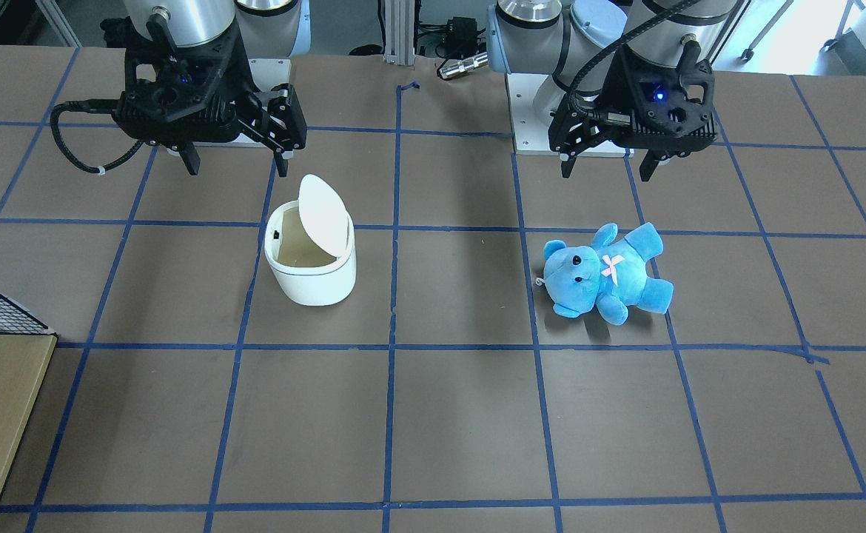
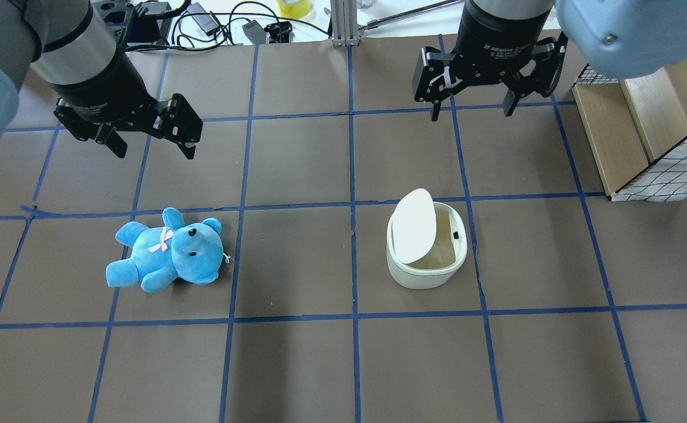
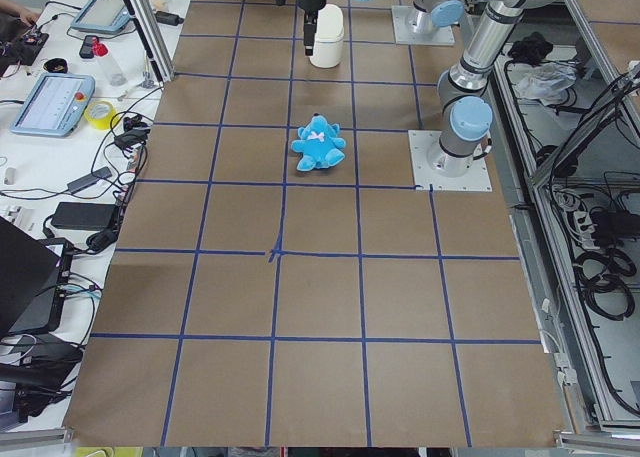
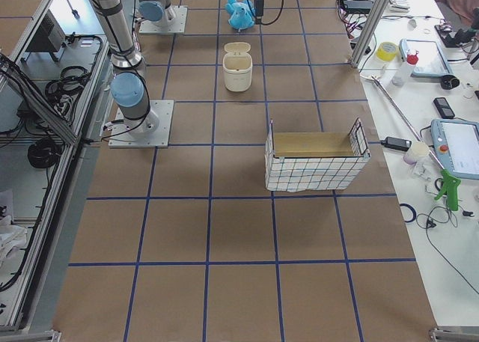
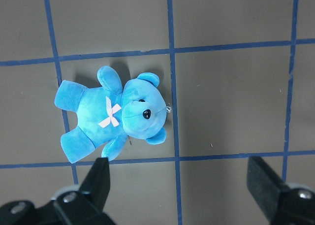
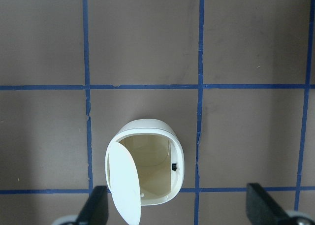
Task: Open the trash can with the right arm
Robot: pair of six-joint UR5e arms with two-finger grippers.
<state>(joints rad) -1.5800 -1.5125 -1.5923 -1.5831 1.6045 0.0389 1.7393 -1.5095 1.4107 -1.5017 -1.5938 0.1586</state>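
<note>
**Item 1: trash can** [image 2: 427,271]. Small white bin of smooth moulded plastic, rounded-square in plan, with straight walls and soft corners. The interior is cream-toned.
- Position: it stands upright on its base, long axis vertical and mouth facing up. It sits inside one taped square on the robot's right half of the surface [image 2: 296,364].
- The lid [image 2: 414,226] is a flat, smooth white oval. It is flipped up and tilted, attached at the rim on the side toward the surface's middle. In the overhead view its long axis runs roughly away from the robot.
- A small black catch [image 2: 455,235] sits on the inner wall of the opposite rim.

**Item 2: right arm** [image 2: 502,23]. Silver wrist with a black angular head. It hangs above the surface, clear of the can and touching nothing. The jaws are spread wide and hold nothing.

**Item 3: left arm** [image 2: 85,64]. Same build, raised over the other half of the surface. Its jaws are likewise wide apart and empty.

**Item 4: teddy bear** [image 2: 167,255]. Bright blue soft plush with black bead eyes and a pale pink bow at the neck. It lies on its back, well apart from the can.

**Item 5: surface.** Matte brown sheet, gridded with blue tape.

**Item 6: crate** [image 2: 672,170]. White wire mesh with pale wooden panels, near the surface's right edge.
</note>
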